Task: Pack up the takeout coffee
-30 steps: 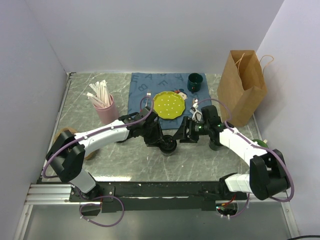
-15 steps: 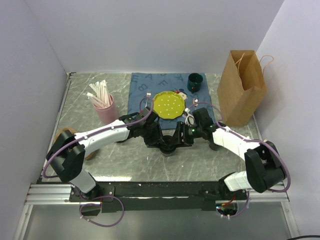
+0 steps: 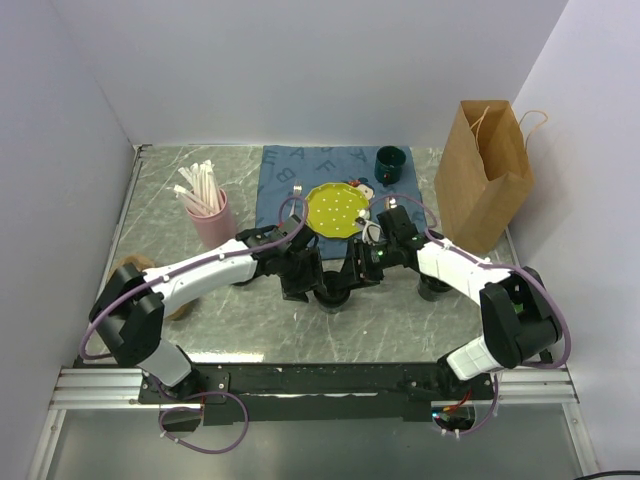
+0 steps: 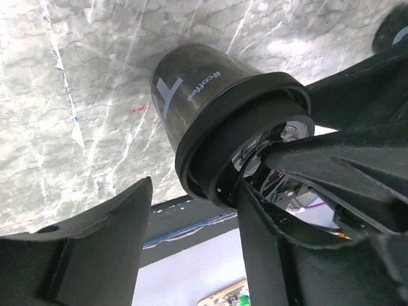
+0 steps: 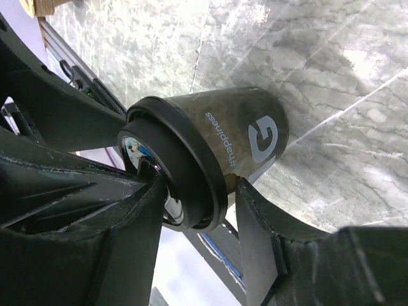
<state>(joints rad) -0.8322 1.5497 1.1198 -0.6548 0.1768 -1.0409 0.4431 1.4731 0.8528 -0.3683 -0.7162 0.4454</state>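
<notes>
The grey marble table [image 3: 250,325] fills the middle of the top view. A pink cup of white straws [image 3: 208,215] stands at its left, a blue lettered cloth [image 3: 285,185] lies at upper centre, and a brown paper bag [image 3: 482,175] stands at upper right. The black coffee cup [image 3: 336,295] stands at the centre. A brown round thing [image 3: 125,268] sits at the left edge.

**Robot lab test cell, staged as a café counter**

Plain white panels [image 3: 300,70] box in a marble-look table [image 3: 400,330]. Two robot arms [image 3: 200,268] bolt to an aluminium rail [image 3: 100,385], purple cables [image 3: 244,422] loose. Props: paper bag [image 3: 483,175], pink cup of straws [image 3: 210,215], green mug [image 3: 390,163], yellow plate [image 3: 337,210].
</notes>
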